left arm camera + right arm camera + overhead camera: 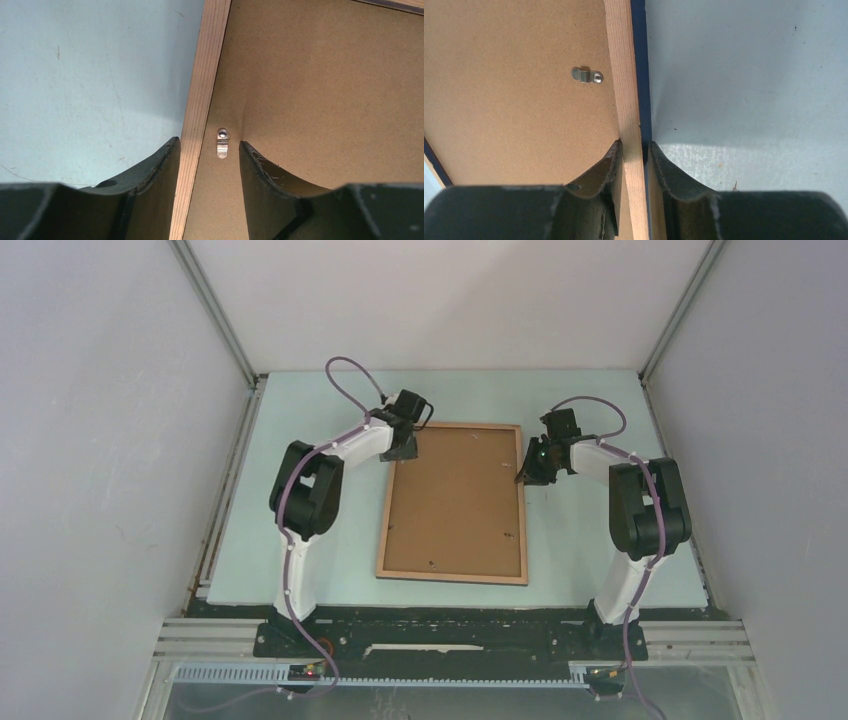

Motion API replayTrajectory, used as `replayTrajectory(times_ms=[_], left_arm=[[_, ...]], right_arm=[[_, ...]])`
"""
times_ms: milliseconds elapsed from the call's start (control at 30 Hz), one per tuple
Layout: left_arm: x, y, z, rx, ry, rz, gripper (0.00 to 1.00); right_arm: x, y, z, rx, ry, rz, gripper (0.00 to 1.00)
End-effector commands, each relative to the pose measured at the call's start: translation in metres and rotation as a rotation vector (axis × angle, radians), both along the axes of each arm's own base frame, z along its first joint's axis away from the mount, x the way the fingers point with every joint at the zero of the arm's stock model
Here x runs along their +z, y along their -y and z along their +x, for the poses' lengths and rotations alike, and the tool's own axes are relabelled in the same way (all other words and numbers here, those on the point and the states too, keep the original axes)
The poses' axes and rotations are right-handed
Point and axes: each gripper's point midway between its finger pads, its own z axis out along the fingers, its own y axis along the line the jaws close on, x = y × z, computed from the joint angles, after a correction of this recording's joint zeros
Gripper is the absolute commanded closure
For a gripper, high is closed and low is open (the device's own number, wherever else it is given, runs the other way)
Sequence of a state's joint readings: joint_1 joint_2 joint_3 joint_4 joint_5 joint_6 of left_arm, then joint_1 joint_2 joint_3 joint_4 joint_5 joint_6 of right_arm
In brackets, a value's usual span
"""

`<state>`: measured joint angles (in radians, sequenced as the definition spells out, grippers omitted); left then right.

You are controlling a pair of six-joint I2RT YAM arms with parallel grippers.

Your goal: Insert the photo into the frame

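Top external: frame (455, 502) lies flat, back side up, on the pale green surface (560, 550) between the two arms. Left hand (404, 452) sits over the frame's far left corner. Right hand (527, 472) is at the far part of the opposite long side.

Left wrist: left hand (209, 142) moderately wide, holding nothing. One finger is just outside the wooden rail (205, 75), over bare surface. The other is over the brown backing board (325, 90), apart from the rail. A small metal turn clip (221, 143) lies between the fingertips, pointing along the rail.

Right wrist: right hand (635, 145) narrow, pinching the frame's rail, one finger on the board side and one on the outer side. A second turn clip (588, 76) lies ahead of the inner finger, turned onto the board. A dark blue strip (640, 60) runs along the rail's outer edge, ahead of the outer finger. Cannot tell what it is.
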<state>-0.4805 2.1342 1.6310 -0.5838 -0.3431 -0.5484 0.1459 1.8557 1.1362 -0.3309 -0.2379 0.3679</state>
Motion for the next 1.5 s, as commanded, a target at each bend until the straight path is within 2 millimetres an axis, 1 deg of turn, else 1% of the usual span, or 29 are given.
replayTrajectory(times_ms=[0, 100, 400, 567, 600, 667, 700, 900, 1000, 1100, 1200, 1233, 1367, 1467], left_arm=[[-0.006, -0.003, -0.005, -0.018, -0.038, 0.063, 0.50], [-0.008, -0.008, -0.005, -0.014, -0.046, 0.096, 0.50], [-0.012, -0.014, -0.009, -0.040, -0.064, 0.156, 0.51], [-0.013, -0.015, -0.012, -0.053, -0.075, 0.166, 0.56], [-0.012, -0.014, -0.011, -0.055, -0.073, 0.163, 0.59], [-0.012, -0.015, -0.010, -0.050, -0.067, 0.154, 0.69], [-0.011, -0.015, -0.009, -0.047, -0.061, 0.153, 0.72], [0.000, -0.019, -0.002, -0.026, 0.021, 0.141, 0.93], [0.005, -0.016, 0.000, -0.035, 0.042, 0.128, 0.97], [0.009, -0.015, -0.002, -0.044, 0.056, 0.108, 1.00], [0.017, -0.015, -0.007, -0.058, 0.065, 0.093, 0.98], [0.021, -0.014, -0.009, -0.062, 0.068, 0.084, 0.95], [0.035, -0.015, -0.018, -0.072, 0.073, 0.054, 0.77], [0.042, -0.018, -0.026, -0.069, 0.067, 0.003, 0.69]], right_arm=[[0.000, 0.000, 0.006, 0.007, 0.008, -0.018, 0.71], [0.000, 0.000, 0.006, 0.007, 0.009, -0.018, 0.71], [-0.001, 0.000, 0.005, 0.009, 0.007, -0.017, 0.71], [0.000, 0.000, 0.006, 0.010, 0.008, -0.016, 0.72], [0.000, 0.000, 0.006, 0.008, 0.009, -0.015, 0.72], [0.000, 0.000, 0.006, 0.010, 0.009, -0.016, 0.72], [0.000, 0.000, 0.006, 0.009, 0.010, -0.017, 0.72], [0.000, -0.001, 0.006, 0.011, 0.009, -0.013, 0.72], [0.000, -0.001, 0.006, 0.012, 0.009, -0.012, 0.72], [0.001, -0.001, 0.006, 0.011, 0.010, -0.011, 0.72], [0.000, -0.001, 0.005, 0.012, 0.007, -0.012, 0.72], [0.000, -0.001, 0.005, 0.012, 0.008, -0.013, 0.72], [0.000, 0.000, 0.006, 0.011, 0.009, -0.014, 0.72], [0.001, 0.000, 0.006, 0.009, 0.010, -0.016, 0.72]])
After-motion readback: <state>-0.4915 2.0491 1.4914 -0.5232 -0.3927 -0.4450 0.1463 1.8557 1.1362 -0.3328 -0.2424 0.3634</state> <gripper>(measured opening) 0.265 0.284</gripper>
